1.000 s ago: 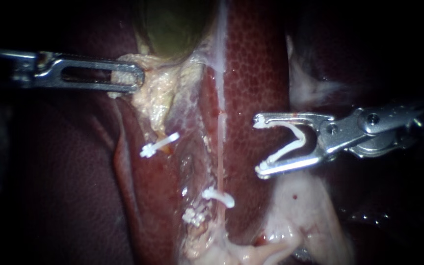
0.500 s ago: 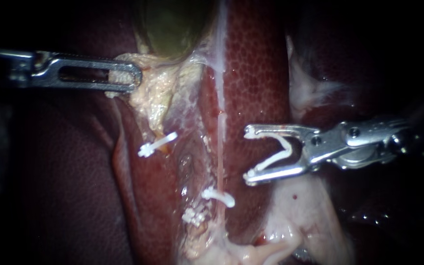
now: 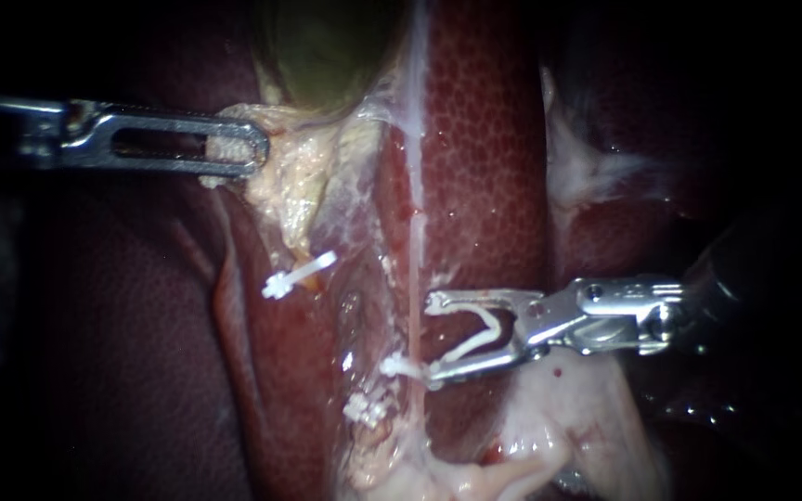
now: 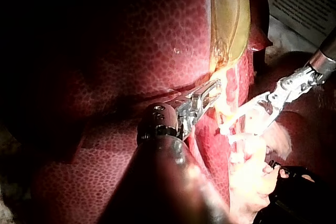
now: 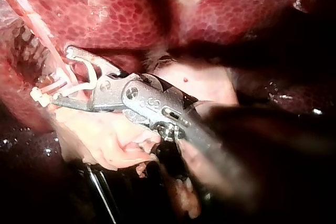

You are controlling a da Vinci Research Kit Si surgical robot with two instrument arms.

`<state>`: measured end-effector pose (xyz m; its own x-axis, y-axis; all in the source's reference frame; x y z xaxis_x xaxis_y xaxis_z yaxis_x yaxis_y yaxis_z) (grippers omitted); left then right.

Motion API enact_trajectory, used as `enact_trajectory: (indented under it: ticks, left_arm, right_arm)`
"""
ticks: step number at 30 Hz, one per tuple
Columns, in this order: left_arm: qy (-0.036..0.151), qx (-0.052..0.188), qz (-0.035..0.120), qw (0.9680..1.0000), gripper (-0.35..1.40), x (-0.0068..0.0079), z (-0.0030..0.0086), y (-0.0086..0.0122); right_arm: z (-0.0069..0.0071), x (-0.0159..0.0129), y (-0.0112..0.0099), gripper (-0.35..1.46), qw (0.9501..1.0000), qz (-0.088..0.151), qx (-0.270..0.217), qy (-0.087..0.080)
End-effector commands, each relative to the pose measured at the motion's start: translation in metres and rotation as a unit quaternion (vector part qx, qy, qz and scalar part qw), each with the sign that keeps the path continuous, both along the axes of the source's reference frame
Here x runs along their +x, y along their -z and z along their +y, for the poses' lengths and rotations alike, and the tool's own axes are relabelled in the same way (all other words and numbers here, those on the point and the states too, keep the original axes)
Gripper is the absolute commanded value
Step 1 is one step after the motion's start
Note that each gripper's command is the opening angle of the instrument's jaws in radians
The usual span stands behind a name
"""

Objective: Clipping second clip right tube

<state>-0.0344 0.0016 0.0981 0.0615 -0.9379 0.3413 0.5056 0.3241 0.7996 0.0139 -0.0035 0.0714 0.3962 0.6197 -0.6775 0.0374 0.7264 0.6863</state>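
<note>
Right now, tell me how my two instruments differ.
The left instrument has slotted jaws shut on pale tissue below the gallbladder; the right instrument holds a white clip in wide-set jaws. The left lies away from the thin tube; the right's tips are at it. Both are slender metal.

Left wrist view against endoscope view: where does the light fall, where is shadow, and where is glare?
Left wrist view: light hits the gallbladder and liver; glare washes out the tissue beside the right instrument; the left instrument's shaft lies dark. Endoscope view: centre lit, edges black, metal glinting.
</note>
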Motion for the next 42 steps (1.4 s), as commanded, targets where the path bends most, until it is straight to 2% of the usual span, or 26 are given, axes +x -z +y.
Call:
enact_trajectory:
  ticks: [1, 6, 19, 21, 28, 32, 37, 42]
  left_arm:
    - [0.0, 0.0, 0.0, 1.0, -0.35, 0.0, 0.0, 0.0]
    - [0.0, 0.0, 0.0, 1.0, -0.35, -0.0001, -0.0001, -0.0001]
    - [0.001, -0.001, 0.001, 1.0, -0.35, -0.0002, -0.0002, -0.0002]
    - [0.001, -0.001, 0.001, 1.0, -0.35, -0.0002, -0.0002, -0.0002]
    - [0.001, -0.001, 0.001, 1.0, -0.35, -0.0002, -0.0002, -0.0002]
    - [0.001, -0.001, 0.001, 1.0, -0.35, -0.0002, -0.0002, -0.0002]
    - [0.001, -0.001, 0.001, 1.0, -0.35, -0.0001, -0.0003, -0.0002]
    - [0.001, -0.001, 0.001, 1.0, -0.35, -0.0001, -0.0003, -0.0002]
  right_arm:
    - [-0.0002, 0.0004, -0.0001, 0.58, 1.0, 0.003, 0.007, -0.003]
    - [-0.0007, 0.0016, -0.0007, 0.58, 0.9994, 0.013, 0.029, -0.01]
    - [-0.0021, 0.0036, -0.0022, 0.51, 0.998, 0.02, 0.059, -0.012]
    - [-0.002, 0.0035, -0.0023, 0.46, 0.9978, 0.02, 0.062, -0.013]
    - [-0.0019, 0.0028, -0.0026, 0.07, 0.9969, 0.017, 0.075, -0.016]
    - [-0.0019, 0.0024, -0.0027, -0.35, 0.9959, 0.017, 0.088, -0.012]
    - [-0.0015, 0.0021, -0.0027, -0.35, 0.9947, 0.018, 0.101, -0.008]
    - [-0.0018, 0.0021, -0.0028, -0.35, 0.994, 0.015, 0.109, 0.001]
